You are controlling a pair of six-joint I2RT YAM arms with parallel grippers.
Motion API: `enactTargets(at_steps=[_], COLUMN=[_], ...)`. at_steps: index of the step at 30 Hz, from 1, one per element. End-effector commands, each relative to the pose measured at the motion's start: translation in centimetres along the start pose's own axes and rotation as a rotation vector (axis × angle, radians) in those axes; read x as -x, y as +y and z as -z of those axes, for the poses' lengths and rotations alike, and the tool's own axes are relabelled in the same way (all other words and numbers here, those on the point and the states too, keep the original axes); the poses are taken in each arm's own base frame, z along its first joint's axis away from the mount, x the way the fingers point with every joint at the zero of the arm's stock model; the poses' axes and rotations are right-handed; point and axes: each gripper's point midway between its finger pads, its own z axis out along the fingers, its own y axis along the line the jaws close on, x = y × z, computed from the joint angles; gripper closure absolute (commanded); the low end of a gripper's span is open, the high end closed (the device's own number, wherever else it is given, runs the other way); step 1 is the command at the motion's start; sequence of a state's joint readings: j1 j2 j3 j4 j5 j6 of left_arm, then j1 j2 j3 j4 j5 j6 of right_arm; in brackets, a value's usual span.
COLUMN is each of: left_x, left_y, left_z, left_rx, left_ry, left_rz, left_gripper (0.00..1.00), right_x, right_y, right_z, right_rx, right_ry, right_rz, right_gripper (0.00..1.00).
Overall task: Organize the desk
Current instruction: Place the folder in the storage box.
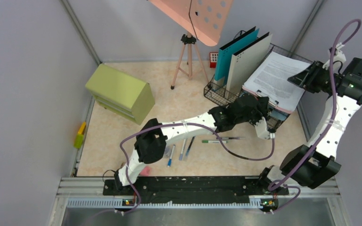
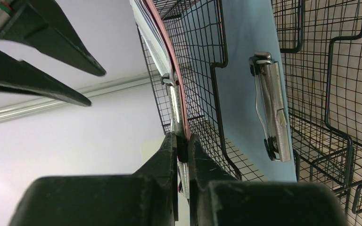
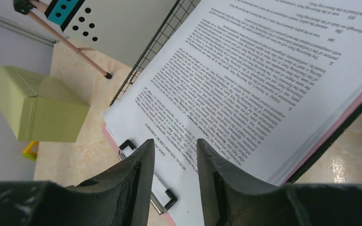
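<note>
On the pale marbled desk (image 1: 179, 94) stands a black wire rack (image 1: 219, 94) holding upright folders. A pink clipboard with a printed sheet (image 1: 275, 80) lies tilted across the rack's right side. My left gripper (image 1: 266, 129) reaches in at the clipboard's lower edge. In the left wrist view that gripper (image 2: 182, 141) is shut on the clipboard's metal clip, with the pink board's edge (image 2: 162, 52) running up from it. My right gripper (image 1: 298, 77) hovers over the sheet's right side. In the right wrist view it (image 3: 175, 146) is open above the printed sheet (image 3: 254, 70), nothing between its fingers.
A green drawer cabinet (image 1: 120, 92) sits at the left. A tripod stand (image 1: 188, 52) carries a pink perforated board at the back. Several pens (image 1: 184, 148) and a green pen (image 1: 214, 140) lie under the left arm. A blue folder (image 2: 245, 70) stands in the rack.
</note>
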State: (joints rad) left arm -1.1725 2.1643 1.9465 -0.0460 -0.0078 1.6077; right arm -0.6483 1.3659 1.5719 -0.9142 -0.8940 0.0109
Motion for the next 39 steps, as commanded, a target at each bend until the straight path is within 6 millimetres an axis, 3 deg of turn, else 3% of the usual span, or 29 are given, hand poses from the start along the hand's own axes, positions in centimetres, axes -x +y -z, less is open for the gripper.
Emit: enactTargets(at_steps=[1,9,24,39], left_x=[-3.9,-4.1,-4.3,-5.2], left_y=[1.1,1.3,1.0,-2.0], left_z=[2.6,3.0,3.2,3.7], left_rx=[-0.034,-0.025,-0.033,-0.08], left_ry=[0.13,0.146,0.16,0.218], left_rz=[-0.077,-0.039,-0.031,-0.068], left_gripper=[1.0,1.0,1.0,0.98], right_x=[0.8,-2.6,-5.7,-7.9], right_y=[0.8,-1.2,-5.4,-5.6], right_z=[-1.1,-3.4,-1.7,-3.1], right_rx=[-0.058,-0.186,-0.348,-0.343], right_ry=[-0.006,0.16,0.373,0.491], right_rz=[0.087,0.197,0.348,0.431], right_gripper=[0.63,0.7,0.76,0.79])
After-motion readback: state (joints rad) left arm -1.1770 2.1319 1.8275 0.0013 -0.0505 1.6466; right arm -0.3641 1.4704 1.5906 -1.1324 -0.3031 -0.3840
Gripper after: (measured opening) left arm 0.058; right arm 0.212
